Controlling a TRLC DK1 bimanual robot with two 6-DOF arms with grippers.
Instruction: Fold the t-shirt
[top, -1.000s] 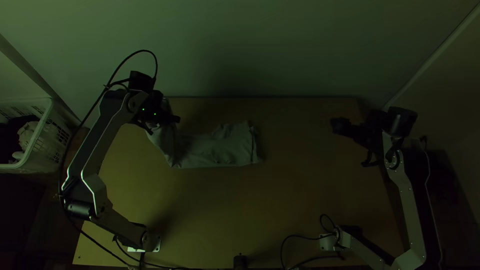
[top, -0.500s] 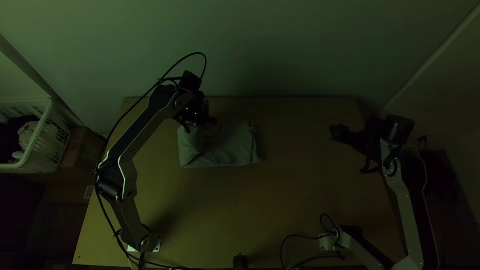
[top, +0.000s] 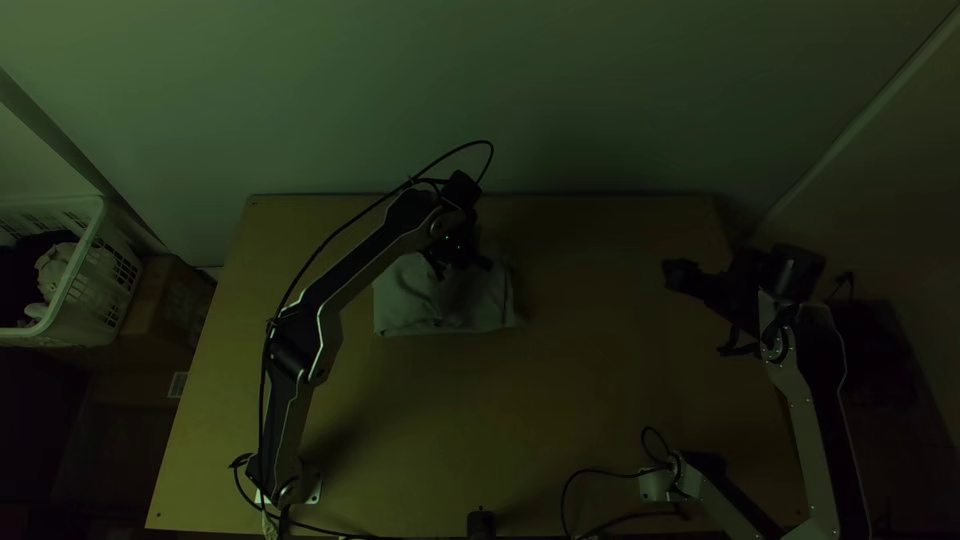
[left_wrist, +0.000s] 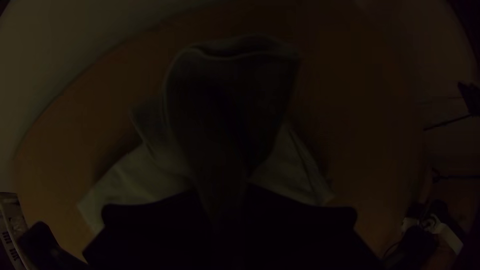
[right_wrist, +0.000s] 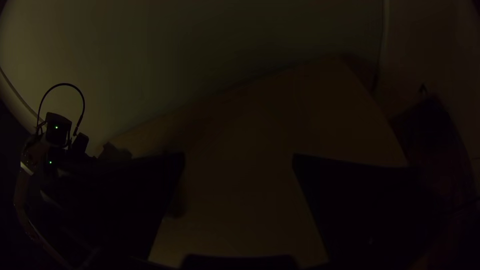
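T-shirt: the pale grey cloth t-shirt (top: 401, 302) lies on the light wooden table (top: 560, 400), in the far half and left of the middle. It is gathered into a compact bundle, its near edge fairly straight, its far side partly behind the gripper.
Left gripper: the wide, flat black-fingered left gripper (left_wrist: 225, 202) is closed on a pinch of the shirt. Beyond its fingers a raised flap widens toward a curved, seamed edge, with flatter cloth lying to both sides; which part of the garment is pinched, I cannot tell.
Right gripper: the matching black right gripper (right_wrist: 239, 160) is open and holds nothing – over the table's right side, well apart from the shirt.
Done: the shirt seems well on its way, its body brought down to a small, roughly four-sided shape. The number of layers is unclear in this dim light.
Left: the present fold looks unfinished – the held flap probably needs laying over the right part, letting go and smoothing. Releasing it too high could leave a crumpled top layer or a skewed edge.
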